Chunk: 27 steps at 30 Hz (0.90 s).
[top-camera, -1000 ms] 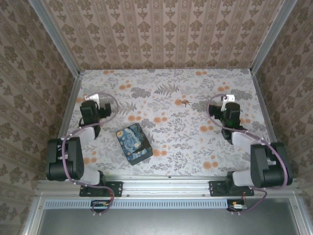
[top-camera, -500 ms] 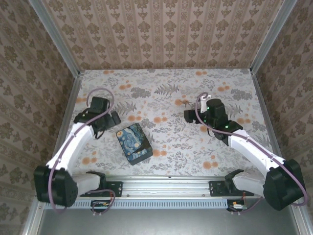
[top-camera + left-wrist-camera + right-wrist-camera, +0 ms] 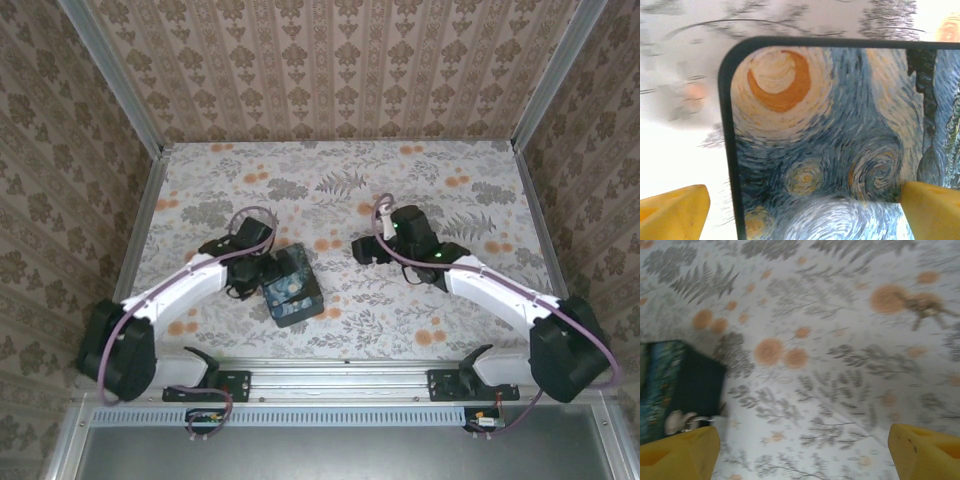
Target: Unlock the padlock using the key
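The box (image 3: 295,287), a dark-blue block printed with a swirled starry-night painting, lies flat on the floral table near the front middle. My left gripper (image 3: 270,272) hovers over its left edge. In the left wrist view the box (image 3: 830,140) lies close under my left gripper (image 3: 802,215), which is open: one yellow fingertip (image 3: 672,212) is over the table, the other over the print. My right gripper (image 3: 362,250) is open over bare cloth to the box's right. In the right wrist view my right gripper (image 3: 800,452) has nothing between its fingers. The small brownish key (image 3: 926,306) lies beside an orange flower at upper right, and the padlock (image 3: 682,382) is at the left.
Wallpapered walls and metal corner posts (image 3: 140,200) close in the table on three sides. A metal rail (image 3: 340,368) with both arm bases runs along the front edge. The table cloth (image 3: 330,170) is printed with grey ferns and orange flowers.
Both arms have unfolded and swung inward. The left gripper has come down over the box, which has shifted a little right. The right gripper has moved left, past the key's place.
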Tool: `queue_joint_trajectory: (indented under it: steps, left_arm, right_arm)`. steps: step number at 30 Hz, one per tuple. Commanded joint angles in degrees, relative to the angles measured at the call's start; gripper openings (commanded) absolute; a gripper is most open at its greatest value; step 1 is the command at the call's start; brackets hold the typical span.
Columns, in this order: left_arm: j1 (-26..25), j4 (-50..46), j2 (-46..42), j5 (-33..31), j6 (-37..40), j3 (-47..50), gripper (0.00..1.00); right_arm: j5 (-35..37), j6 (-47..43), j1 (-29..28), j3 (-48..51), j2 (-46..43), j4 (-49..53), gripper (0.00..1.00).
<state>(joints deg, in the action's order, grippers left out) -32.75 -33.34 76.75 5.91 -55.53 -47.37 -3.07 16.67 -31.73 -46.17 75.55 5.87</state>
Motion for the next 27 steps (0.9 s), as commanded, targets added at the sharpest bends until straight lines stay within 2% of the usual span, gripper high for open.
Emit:
queue_joint_trajectory:
  steps: [1,4,8,11,14,18,21,27]
  left_arm:
    - [-0.56,5.55,6.58,1.07,-1.48,-4.29,1.00]
    - [0.14,6.80,13.17,0.76,0.63,-10.54,0.99]
    - [0.89,7.47,21.04,3.22,4.02,-18.65,0.99]
    - [2.29,7.92,24.75,4.40,5.54,-22.27,0.99]
    - [4.50,8.04,27.10,5.62,7.62,-24.82,0.98]
    - [6.16,5.76,26.36,5.30,12.97,-27.50,0.97]
    - [6.07,2.52,22.67,3.72,19.52,-29.16,0.98]
    - [6.30,-4.42,15.76,0.94,28.21,-29.34,1.00]
  right_arm:
    - [-3.32,5.89,-3.04,-2.97,4.88,-0.54,0.88]
    - [-2.33,11.12,-4.65,-4.68,9.63,0.03,0.88]
    - [-2.04,17.27,-4.83,-4.84,13.68,-1.57,0.84]
    - [-3.69,20.83,-5.10,-3.84,15.45,-6.25,0.82]
    - [-1.19,21.80,-4.95,-5.72,16.50,-6.05,0.82]
    - [-0.86,19.18,-2.30,-9.90,14.83,-1.99,0.84]
    - [-1.44,15.09,1.99,-12.60,13.15,1.96,0.85]
    - [-1.22,8.13,10.91,-16.68,17.00,6.07,0.84]
